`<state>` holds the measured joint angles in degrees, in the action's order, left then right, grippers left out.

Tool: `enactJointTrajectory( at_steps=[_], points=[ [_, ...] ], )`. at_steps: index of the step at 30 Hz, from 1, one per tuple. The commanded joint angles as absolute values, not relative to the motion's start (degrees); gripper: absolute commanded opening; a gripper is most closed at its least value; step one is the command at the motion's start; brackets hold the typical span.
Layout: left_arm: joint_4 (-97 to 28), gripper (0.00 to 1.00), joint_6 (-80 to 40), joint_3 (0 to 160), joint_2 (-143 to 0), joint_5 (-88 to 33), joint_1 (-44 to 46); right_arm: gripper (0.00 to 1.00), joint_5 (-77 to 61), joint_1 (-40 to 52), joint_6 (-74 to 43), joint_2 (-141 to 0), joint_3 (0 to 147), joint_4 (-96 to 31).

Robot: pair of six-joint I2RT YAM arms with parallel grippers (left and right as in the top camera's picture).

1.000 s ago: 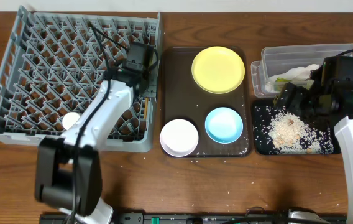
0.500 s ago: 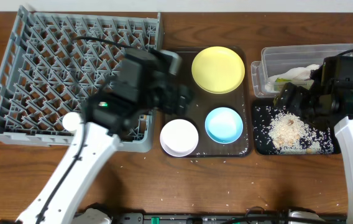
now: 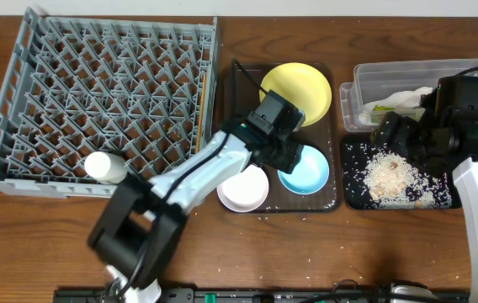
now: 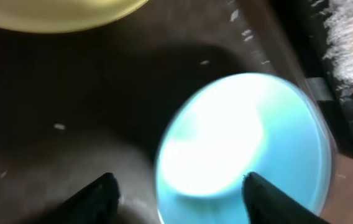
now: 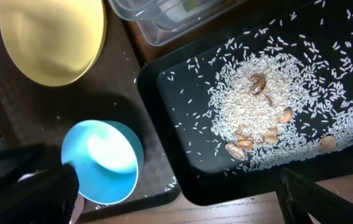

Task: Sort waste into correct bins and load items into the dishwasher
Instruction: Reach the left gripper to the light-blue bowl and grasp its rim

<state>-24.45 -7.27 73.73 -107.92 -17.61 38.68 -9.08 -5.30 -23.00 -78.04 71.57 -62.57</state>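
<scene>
The left wrist view is smeared with blur. We make out the left tool (image 4: 179,194) spread wide, only its two dark fingertips showing at the bottom edge, with the blue bowl (image 4: 245,143) between them, and we cannot tell whether either fingertip touches it. From overhead, that arm covers the bowl's upper-left rim and a slice of the yellow plate (image 3: 302,84) on the brown tray (image 3: 237,84). The pink-white bowl (image 3: 241,187) sits just beside it. The right tool (image 3: 388,133) hangs wide open and empty over the far end of the black tray (image 3: 350,195) of rice (image 3: 390,177) (its fingertips are cut off at the lower corners of its own view). The napkin (image 3: 407,99) and the half-hidden wrapper (image 3: 378,108) lie in the clear tub (image 3: 365,77). The white cup (image 3: 104,166) sits at the front edge of the grey rack (image 3: 20,126) on the counter (image 3: 222,244).
</scene>
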Motion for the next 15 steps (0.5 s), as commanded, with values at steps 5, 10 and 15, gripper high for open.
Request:
enactJointTrajectory(
  at_steps=[5,10,15],
  points=[
    [-23.2,0.40,-7.0,74.0,-115.3,-17.1,39.0,0.99,-9.3,-5.6,-22.5,-77.3,72.2,-62.6],
    [-21.9,0.08,-7.2,74.0,-116.6,-17.0,39.0,0.99,-9.3,-5.6,-22.5,-77.3,72.2,-62.6],
    [-24.2,0.07,-7.6,76.4,-115.6,-17.0,38.8,0.99,-9.3,-5.6,-22.5,-77.3,72.2,-62.6]
  ],
)
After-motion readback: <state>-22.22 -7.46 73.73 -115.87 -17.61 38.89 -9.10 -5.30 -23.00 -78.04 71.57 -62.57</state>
